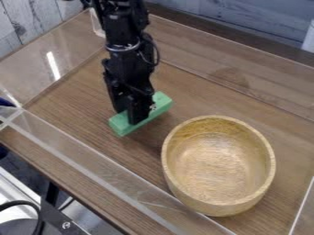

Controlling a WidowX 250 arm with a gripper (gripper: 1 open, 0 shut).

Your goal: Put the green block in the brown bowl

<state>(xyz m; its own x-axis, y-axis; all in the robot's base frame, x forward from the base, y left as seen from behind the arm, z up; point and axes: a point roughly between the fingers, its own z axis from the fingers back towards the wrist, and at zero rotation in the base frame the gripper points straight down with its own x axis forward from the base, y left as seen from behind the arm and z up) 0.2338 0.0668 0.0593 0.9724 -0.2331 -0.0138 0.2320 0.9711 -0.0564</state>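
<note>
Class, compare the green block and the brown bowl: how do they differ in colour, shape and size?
The green block is plain bright green; the brown bowl is light tan.
The green block is a narrow bar with straight edges, while the brown bowl is round and hollow with a thick rim.
The green block is clearly smaller than the brown bowl.
Both are in front of the robot, over the wooden table.

You have the flat green block [143, 117] angled in your gripper above the wooden table [86, 110], near the round tan bowl [218, 165]
</note>
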